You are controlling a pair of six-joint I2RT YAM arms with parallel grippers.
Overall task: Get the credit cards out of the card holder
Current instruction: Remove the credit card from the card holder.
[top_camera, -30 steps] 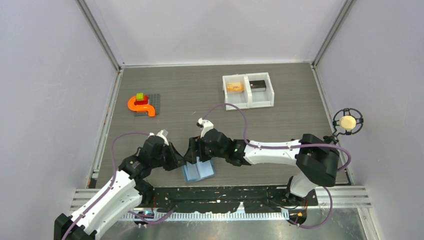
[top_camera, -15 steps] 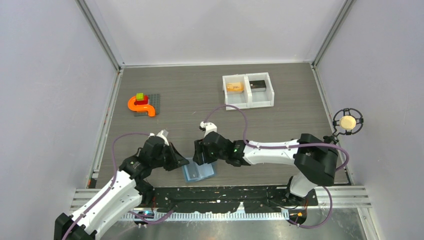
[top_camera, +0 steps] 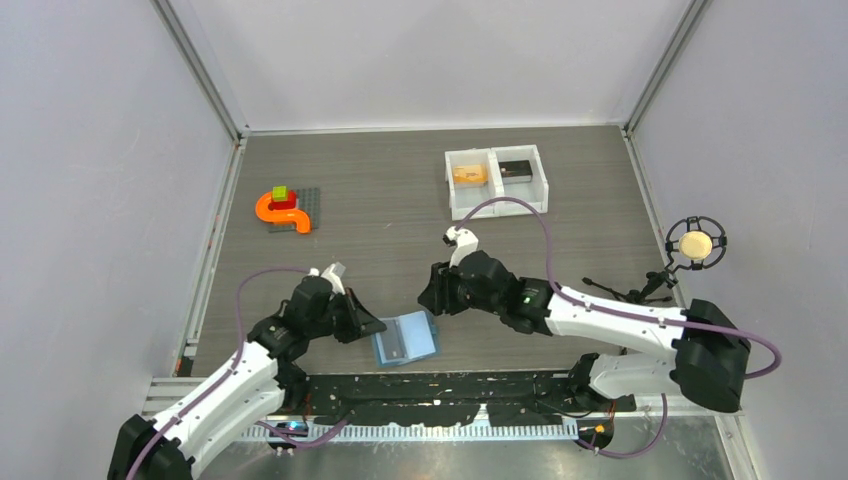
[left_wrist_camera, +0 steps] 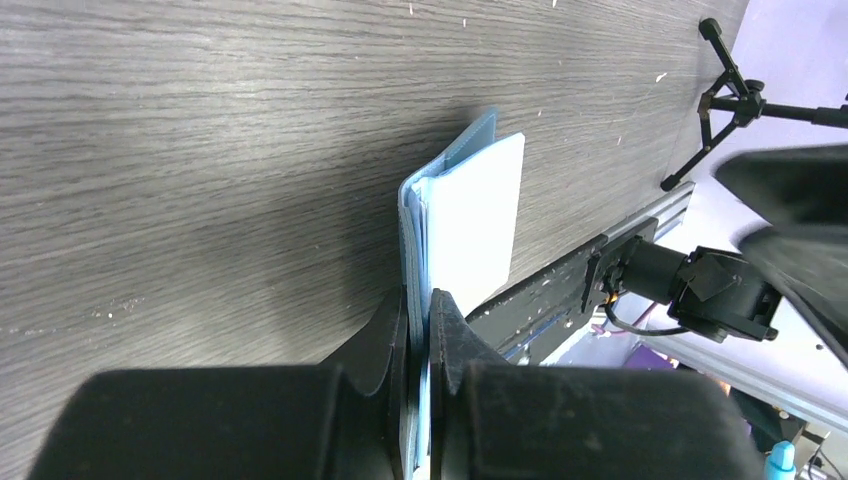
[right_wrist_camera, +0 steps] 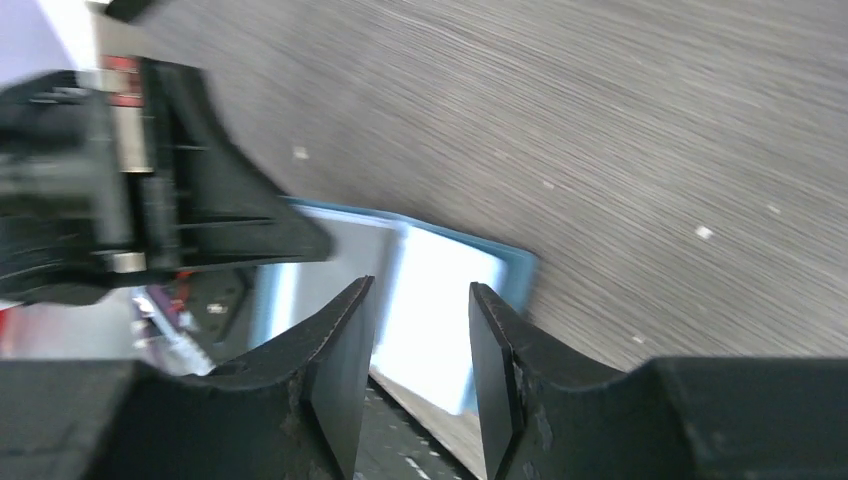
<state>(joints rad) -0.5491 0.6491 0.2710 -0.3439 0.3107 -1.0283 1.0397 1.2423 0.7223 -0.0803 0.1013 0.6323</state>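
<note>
The light-blue card holder (top_camera: 406, 338) lies open near the table's front edge. My left gripper (top_camera: 368, 326) is shut on its left edge; in the left wrist view the jaws (left_wrist_camera: 420, 298) pinch the card holder (left_wrist_camera: 470, 215) edge-on. My right gripper (top_camera: 432, 296) is open and empty, above and to the right of the card holder and apart from it. In the right wrist view the card holder (right_wrist_camera: 445, 290) shows between the open fingers (right_wrist_camera: 345, 340). The orange-yellow card (top_camera: 468, 174) and the dark card (top_camera: 516, 169) lie in the white tray (top_camera: 497, 208).
An orange curved toy piece (top_camera: 283, 213) sits on a grey plate with red and green bricks at the far left. A small stand with a round head (top_camera: 696, 244) is at the right edge. A black rail runs along the table's front.
My right gripper has drawn back from the card holder, up and to the right. The card holder has shifted slightly right. My left gripper stays shut on its edge.
</note>
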